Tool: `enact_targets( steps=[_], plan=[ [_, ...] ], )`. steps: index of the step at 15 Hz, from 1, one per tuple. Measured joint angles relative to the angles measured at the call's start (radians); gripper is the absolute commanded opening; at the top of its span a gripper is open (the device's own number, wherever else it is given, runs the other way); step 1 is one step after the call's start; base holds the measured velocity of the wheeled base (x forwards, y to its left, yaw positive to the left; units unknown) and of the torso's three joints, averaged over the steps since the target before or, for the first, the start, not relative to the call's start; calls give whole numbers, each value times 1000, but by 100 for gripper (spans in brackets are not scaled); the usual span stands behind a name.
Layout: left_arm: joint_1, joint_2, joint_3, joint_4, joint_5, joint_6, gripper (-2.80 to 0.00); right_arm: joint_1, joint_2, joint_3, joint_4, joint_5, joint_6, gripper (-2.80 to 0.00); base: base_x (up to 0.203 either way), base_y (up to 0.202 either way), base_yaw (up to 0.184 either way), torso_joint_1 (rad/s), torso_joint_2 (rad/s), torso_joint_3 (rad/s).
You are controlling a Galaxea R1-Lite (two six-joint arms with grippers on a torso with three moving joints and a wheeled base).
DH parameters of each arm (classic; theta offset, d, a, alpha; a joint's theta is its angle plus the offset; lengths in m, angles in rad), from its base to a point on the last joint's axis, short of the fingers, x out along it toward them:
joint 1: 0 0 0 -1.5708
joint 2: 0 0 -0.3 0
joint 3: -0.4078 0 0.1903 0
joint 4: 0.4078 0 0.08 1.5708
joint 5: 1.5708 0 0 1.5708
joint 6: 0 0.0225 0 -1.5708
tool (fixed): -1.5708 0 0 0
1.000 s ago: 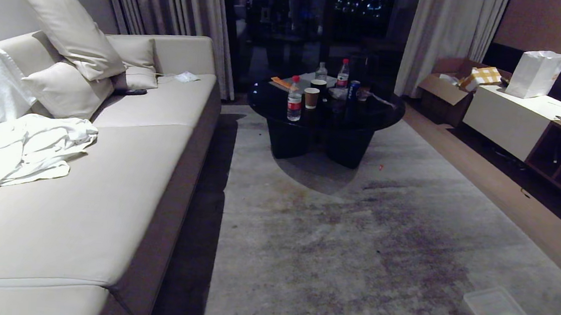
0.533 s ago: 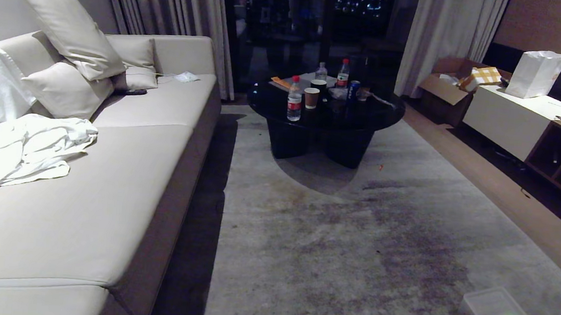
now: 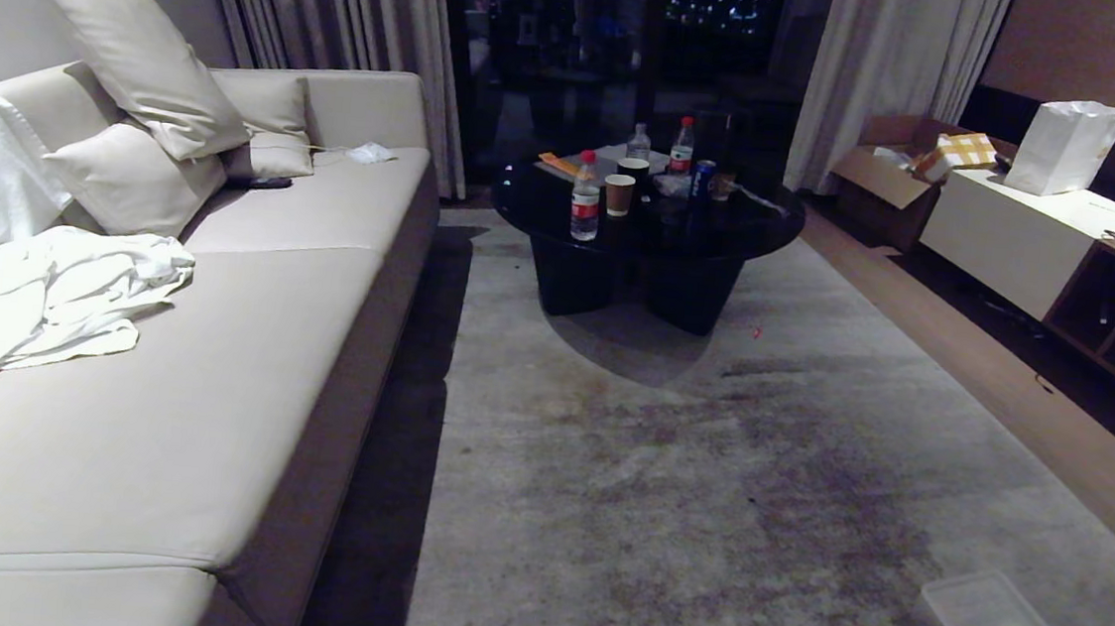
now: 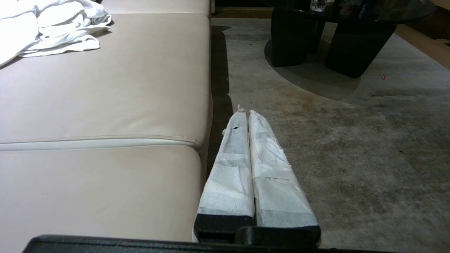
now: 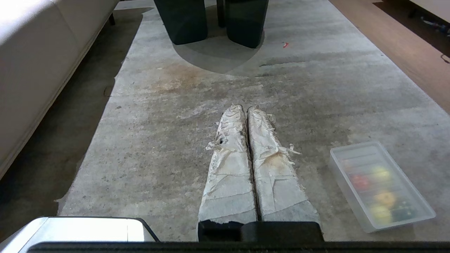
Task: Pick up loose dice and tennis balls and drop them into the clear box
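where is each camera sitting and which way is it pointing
Head view: high on the robot, looking forward and down at the sofa, coffee table and rug; no arm shows.
Left wrist view: behind the shut left gripper, low, along the sofa edge toward the table.
Right wrist view: behind the shut right gripper, over the rug, the clear box beside it.
Head and right wrist views share the box; all show the table.

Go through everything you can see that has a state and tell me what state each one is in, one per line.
left end effector: shut, empty, above the rug edge by the sofa
right end effector: shut, empty, above the rug
clear box: on the rug, lid on, colored items blurred beneath
water bottle: upright on the coffee table, capped
paper cup: upright
cardboard box: flaps open
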Motion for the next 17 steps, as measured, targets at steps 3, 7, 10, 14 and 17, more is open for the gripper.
enact_targets(
  steps=[3,7,10,14,17],
  plan=[
    [0,0,0,0,0,0,-280,0,0,0,0,0,0,-280,0,0,0,0,0,0],
    [0,0,0,0,0,0,-280,0,0,0,0,0,1,-280,0,0,0,0,0,0],
    [0,0,0,0,0,0,-280,0,0,-1,0,0,0,-280,0,0,0,0,0,0],
    [0,0,0,0,1,0,-280,0,0,-1,0,-1,1,-280,0,0,0,0,0,0],
    [0,0,0,0,0,1,-280,0,0,0,0,0,2,-280,0,0,0,0,0,0]
  ],
)
